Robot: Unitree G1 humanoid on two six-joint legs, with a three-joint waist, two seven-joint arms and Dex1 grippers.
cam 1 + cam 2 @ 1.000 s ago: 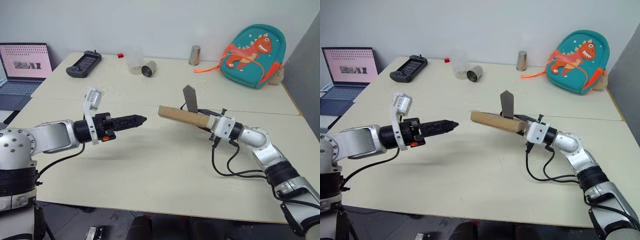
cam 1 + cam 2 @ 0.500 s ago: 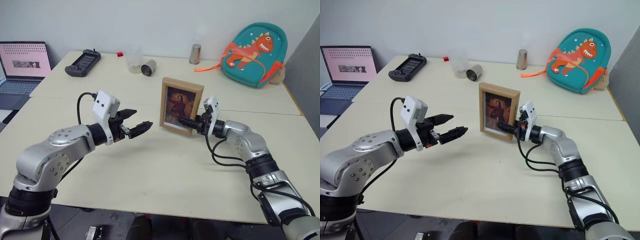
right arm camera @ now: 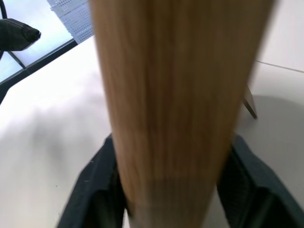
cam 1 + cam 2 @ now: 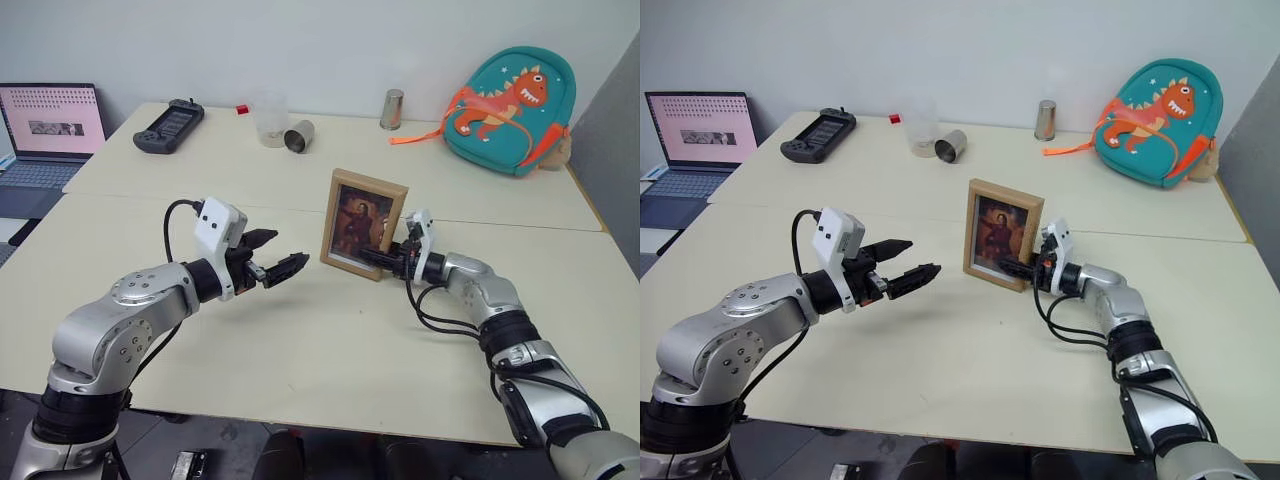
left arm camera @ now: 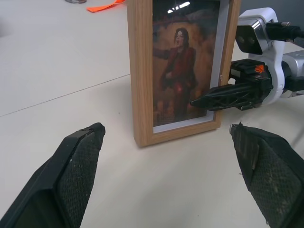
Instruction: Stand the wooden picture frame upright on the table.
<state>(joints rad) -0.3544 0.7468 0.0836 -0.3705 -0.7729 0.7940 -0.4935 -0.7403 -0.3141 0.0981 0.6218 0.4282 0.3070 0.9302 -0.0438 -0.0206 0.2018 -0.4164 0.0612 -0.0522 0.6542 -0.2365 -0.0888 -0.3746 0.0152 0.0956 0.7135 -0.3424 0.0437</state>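
Cream laminate table (image 4: 300, 360): two sections, seam running across the middle of the picture; the largest item and bearer of all others.

Teal dinosaur backpack (image 4: 508, 100): upper right, lying on the far section. Laptop (image 4: 48, 128): far left edge, screen lit.

Wooden picture frame (image 4: 363, 222): centre of the picture, just in front of the seam, standing upright on its lower edge, portrait facing the camera and leaning a little backward.

Left gripper (image 4: 272, 266): left of centre, near the frame but apart from it, fingers spread wide with nothing between them.

Right gripper (image 4: 378, 258): at the frame's lower right side; the wrist view has its two fingers straddling the wooden edge, slack or closed I cannot tell.

Handheld game console (image 4: 168, 126), clear cup (image 4: 270, 122), tipped metal cup (image 4: 297, 137), upright metal cup (image 4: 391, 108), small red block (image 4: 241, 110): upper part, along the far edge.

Step in hand, by judgement: release after placement. Next move calls for opening the right fingers clear and drawing straight back without nudging the edge; a toppled frame is the risk.
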